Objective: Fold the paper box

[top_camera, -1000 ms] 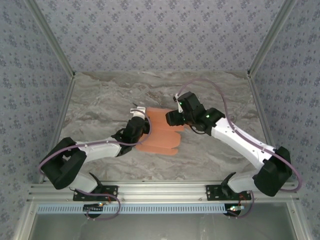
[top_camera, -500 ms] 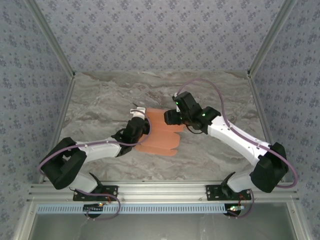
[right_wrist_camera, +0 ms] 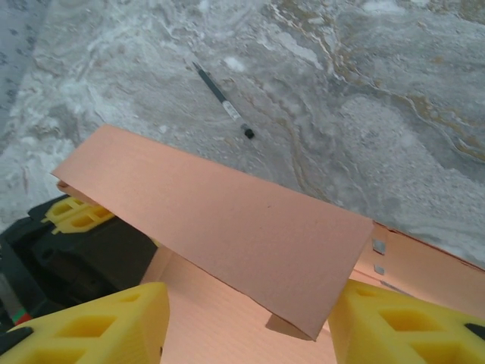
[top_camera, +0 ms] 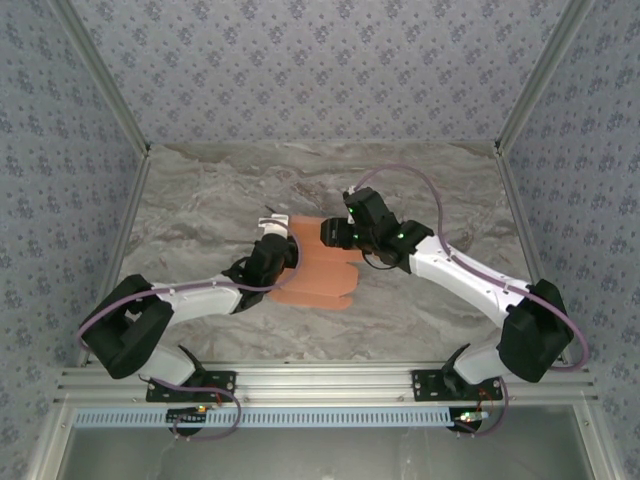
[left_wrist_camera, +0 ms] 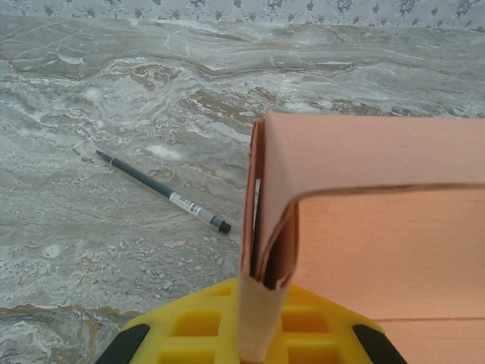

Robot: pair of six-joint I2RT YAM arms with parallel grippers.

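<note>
Marble tabletop (top_camera: 200,200), patterned walls (top_camera: 320,70); left jaws pinch paper box (top_camera: 318,280), right jaws spread.

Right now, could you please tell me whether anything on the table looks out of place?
Yes: a dark pen lies loose on the marble table, apart from the paper box; it seems to play no part in folding.

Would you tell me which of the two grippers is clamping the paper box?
The left gripper: its jaws are shut on an edge of the paper box, whereas the right gripper stands with jaws apart at a raised flap.
</note>
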